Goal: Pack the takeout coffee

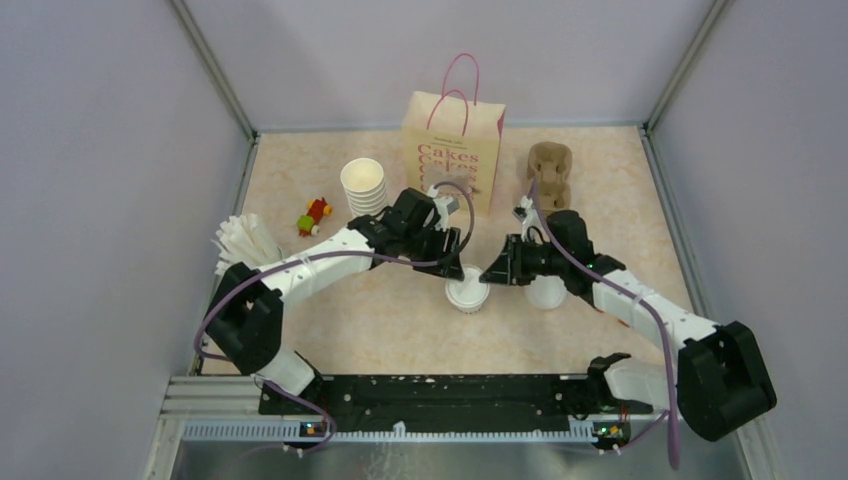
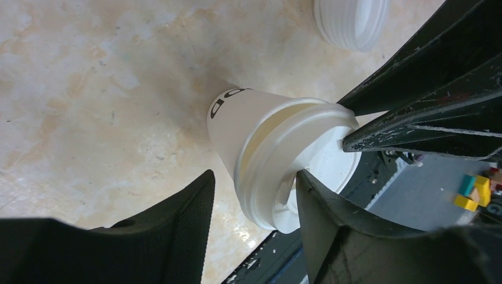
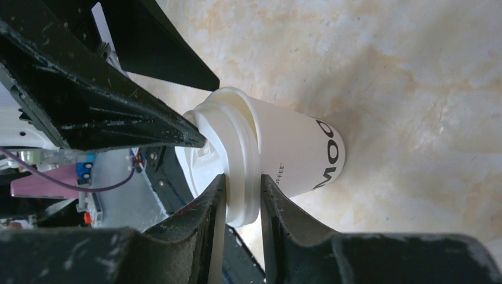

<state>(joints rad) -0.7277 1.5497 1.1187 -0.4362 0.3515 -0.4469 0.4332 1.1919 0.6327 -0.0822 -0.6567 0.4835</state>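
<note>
From above, in plain view between left tool [image 1: 455, 263] and right tool [image 1: 490, 272]: cup [image 1: 467, 293], lid alone showing, lettering out of sight. In both wrist views, lettering curving round cup's side, only partly readable. Beyond cup, white stack [image 2: 350, 21] cut by top edge. Right of cup, coloured bits [image 2: 473, 192] too blurred to name. Behind cup, bag [image 1: 452, 150] print partly covered.

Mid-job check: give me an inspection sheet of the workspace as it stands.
Surface: beige marbled table.
Job's things: takeout coffee standing mid-table, lid tilted, not yet seated.
Clutter: Cakes bag, cup stack, cardboard carrier, toy, lid stack, white fanned bundle.
Grippers: left gripper open around the lid; right gripper fingers pinching the lid's rim.
Cables: purple cables along both arms, none seen snagged.
Surroundings: plain walls, coloured items beyond the table.
</note>
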